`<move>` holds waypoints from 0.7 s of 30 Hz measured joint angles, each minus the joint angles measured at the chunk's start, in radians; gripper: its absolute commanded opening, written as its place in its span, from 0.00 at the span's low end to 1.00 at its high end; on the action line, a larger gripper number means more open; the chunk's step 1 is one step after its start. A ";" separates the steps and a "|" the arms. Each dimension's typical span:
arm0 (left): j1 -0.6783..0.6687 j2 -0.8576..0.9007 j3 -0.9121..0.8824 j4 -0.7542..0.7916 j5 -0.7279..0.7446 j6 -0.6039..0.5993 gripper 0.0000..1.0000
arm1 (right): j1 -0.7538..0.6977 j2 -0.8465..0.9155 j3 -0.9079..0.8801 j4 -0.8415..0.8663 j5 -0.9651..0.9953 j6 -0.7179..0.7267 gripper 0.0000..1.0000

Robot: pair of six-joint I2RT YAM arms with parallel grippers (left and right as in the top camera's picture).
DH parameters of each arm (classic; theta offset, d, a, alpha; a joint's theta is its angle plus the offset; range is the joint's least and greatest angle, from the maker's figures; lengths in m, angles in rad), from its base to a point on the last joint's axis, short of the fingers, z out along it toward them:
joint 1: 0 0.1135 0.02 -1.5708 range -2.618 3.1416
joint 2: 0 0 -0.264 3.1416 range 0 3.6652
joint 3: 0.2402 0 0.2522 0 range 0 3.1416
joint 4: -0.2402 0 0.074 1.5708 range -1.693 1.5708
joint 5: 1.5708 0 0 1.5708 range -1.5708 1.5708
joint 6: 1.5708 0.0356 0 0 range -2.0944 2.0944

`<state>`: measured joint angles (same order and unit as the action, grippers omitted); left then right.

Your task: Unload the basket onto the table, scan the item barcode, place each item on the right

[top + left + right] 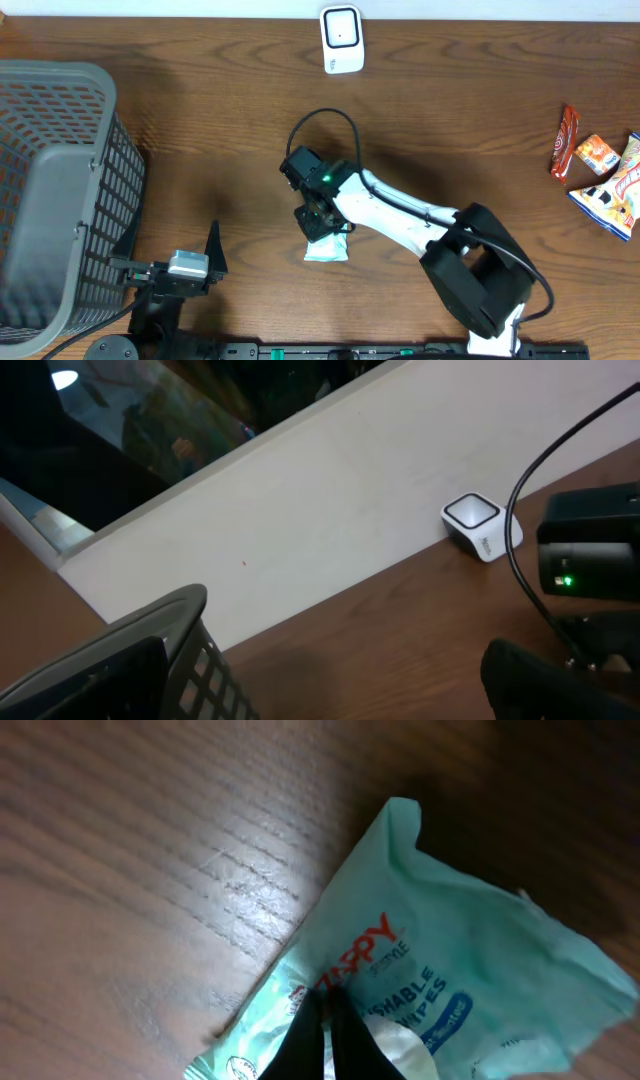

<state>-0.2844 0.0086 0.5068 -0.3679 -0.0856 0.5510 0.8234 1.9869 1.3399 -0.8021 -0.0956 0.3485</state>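
right gripper [318, 212] is pinched shut on the wipes packet [328, 246] mid-table, well near of the scanner [341, 40]. looks light, soft and crinkly, probably slippery, so i'd grab a sealed edge. left gripper [214, 262] sits wide, empty.

glossy plastic packet [470, 970], wooden table [200, 150]

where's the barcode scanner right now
In the overhead view the white scanner sits at the far edge of the table, near centre, beyond the right gripper shut on the wipes packet.
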 measured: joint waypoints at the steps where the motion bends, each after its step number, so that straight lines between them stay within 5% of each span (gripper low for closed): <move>1: 0.000 0.000 0.000 0.000 0.000 0.000 1.00 | 0.000 0.000 0.000 0.000 0.003 0.004 0.01; 16: 0.000 0.000 0.000 0.000 0.000 0.000 1.00 | -0.153 -0.095 0.091 -0.163 0.087 -0.016 0.05; 21: 0.000 0.000 0.000 0.000 0.000 0.000 1.00 | -0.140 -0.222 0.122 -0.200 0.017 -0.058 0.76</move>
<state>-0.2844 0.0086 0.5068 -0.3676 -0.0856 0.5514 0.6834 1.7653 1.4624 -1.0019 -0.0784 0.2901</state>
